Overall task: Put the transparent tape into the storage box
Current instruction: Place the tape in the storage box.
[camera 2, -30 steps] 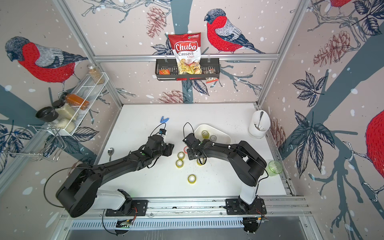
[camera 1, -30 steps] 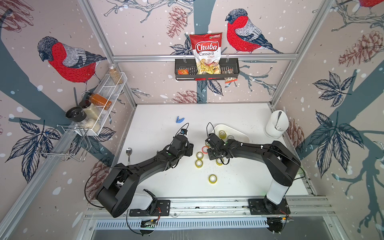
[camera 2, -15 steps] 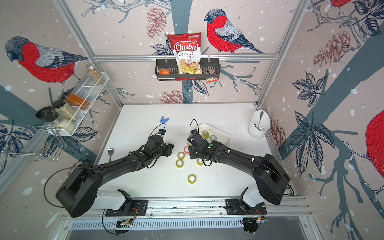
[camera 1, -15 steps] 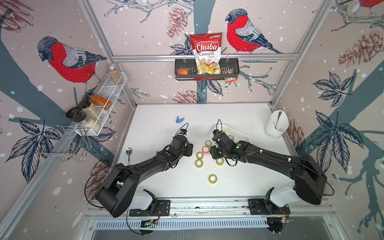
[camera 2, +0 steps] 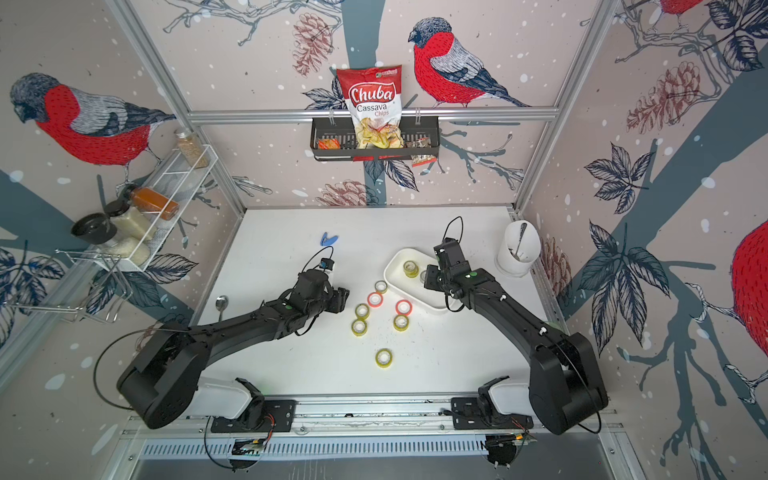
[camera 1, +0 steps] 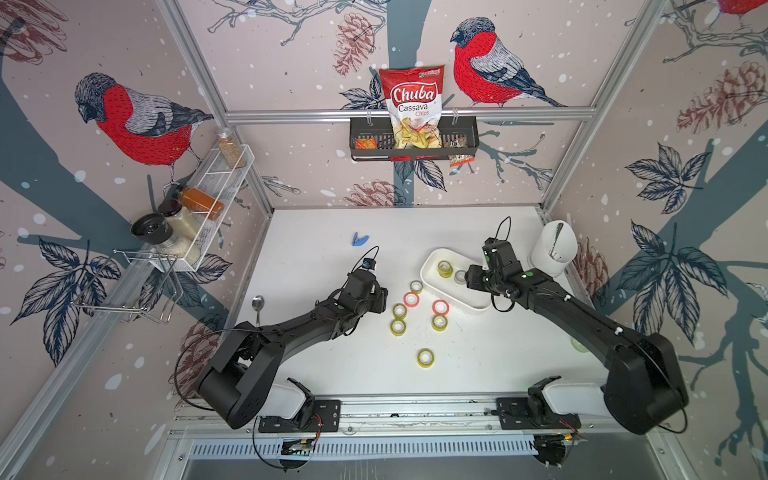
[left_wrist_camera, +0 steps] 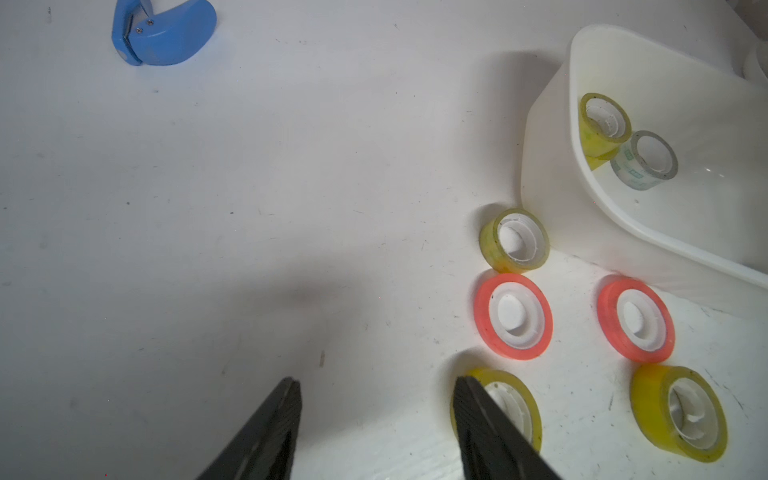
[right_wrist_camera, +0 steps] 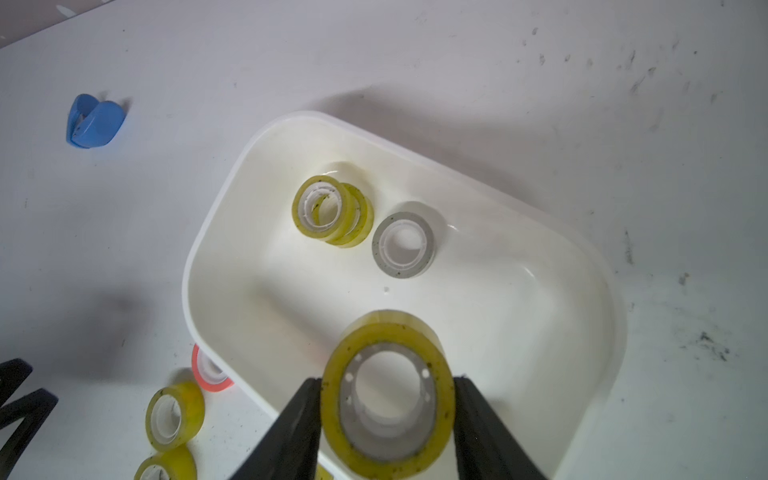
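Observation:
My right gripper (right_wrist_camera: 386, 382) is shut on a yellow-tinted transparent tape roll (right_wrist_camera: 390, 330), one finger on each side, and holds it above the storage box (right_wrist_camera: 291, 299). The box is a shallow white bin (camera 1: 457, 300) at the right of the table. Inside it lie stacked yellow rolls (right_wrist_camera: 328, 212) and a clear grey roll (right_wrist_camera: 403, 245). In both top views the right gripper (camera 1: 471, 277) (camera 2: 430, 279) hangs over the box's right half. My left gripper (left_wrist_camera: 376, 386) (camera 1: 382, 299) is open with nothing between its fingers, just left of a yellow roll (left_wrist_camera: 519, 399).
Several loose rolls lie on the table between the arms, yellow ones (camera 1: 398, 327) (camera 1: 425, 358) and red ones (camera 1: 411, 299) (camera 1: 440, 307). A blue tape cutter (camera 1: 360, 240) lies far left, a spoon (camera 1: 258, 305) at the left edge. A tall white holder (camera 1: 555, 249) stands at the back right.
My right arm has lifted from among the loose rolls and swung right and back, carrying the tape roll over the box. The left arm has stayed put.

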Controlling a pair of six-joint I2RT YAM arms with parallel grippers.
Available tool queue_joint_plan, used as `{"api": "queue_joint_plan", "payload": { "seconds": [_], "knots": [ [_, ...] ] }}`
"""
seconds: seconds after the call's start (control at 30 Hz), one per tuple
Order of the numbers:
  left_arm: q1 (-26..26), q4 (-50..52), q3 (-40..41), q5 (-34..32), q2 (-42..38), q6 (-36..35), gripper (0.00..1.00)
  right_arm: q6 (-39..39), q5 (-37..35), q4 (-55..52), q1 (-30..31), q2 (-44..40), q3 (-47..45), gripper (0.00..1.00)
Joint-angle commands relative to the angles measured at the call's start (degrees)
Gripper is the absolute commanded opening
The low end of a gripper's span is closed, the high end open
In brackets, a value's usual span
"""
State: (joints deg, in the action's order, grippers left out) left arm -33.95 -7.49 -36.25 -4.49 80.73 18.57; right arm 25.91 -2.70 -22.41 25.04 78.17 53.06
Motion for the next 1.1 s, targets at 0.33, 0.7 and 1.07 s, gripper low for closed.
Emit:
{"api": "queue_joint_plan", "payload": {
  "seconds": [0.33,0.7,1.07],
  "knots": [
    [0.2,-1.4,-0.4,0.5,0.7,-1.0,0.63,-3.5,-1.0,1.5,-0.7,16.2,8.7,0.54],
    [0.2,-1.2,-0.2,0.6,0.2,-1.2,0.63,-3.9,-3.5,-0.4,0.7,23.8,14.4,0.55],
    [0.3,-1.1,0.0,0.2,-0.5,-1.4,0.63,-4.0,-7.1,-2.1,1.9,26.1,16.1,0.61]
  ]
}}
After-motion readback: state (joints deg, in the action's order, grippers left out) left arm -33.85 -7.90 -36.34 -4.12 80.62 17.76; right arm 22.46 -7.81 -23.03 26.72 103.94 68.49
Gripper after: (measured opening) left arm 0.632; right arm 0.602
